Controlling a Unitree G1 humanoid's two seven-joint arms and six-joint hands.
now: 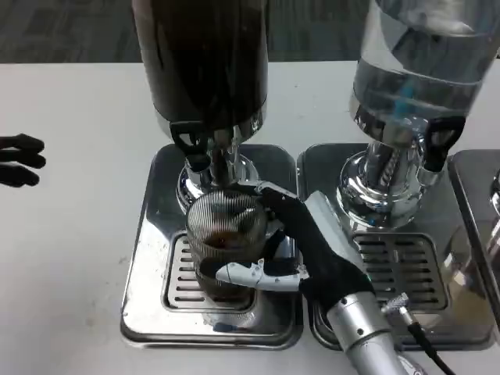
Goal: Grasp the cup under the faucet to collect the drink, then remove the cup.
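A ribbed clear cup (226,238) stands on the drip grate (180,277) of the left dispenser, right under its faucet (205,156). Dark drink sits in the cup's lower part. My right hand (312,250) wraps the cup from the right, with fingers behind it and the thumb across its front. The dark drink dispenser (203,62) towers above. At the picture's left edge, the black fingertips of my left hand (19,160) hover over the bare table, holding nothing.
A second dispenser with clear liquid (414,70) stands to the right on its own steel tray (406,258), its black tap (441,137) close to my right forearm. A third tray edge (480,234) shows at far right. White table (70,258) lies to the left.
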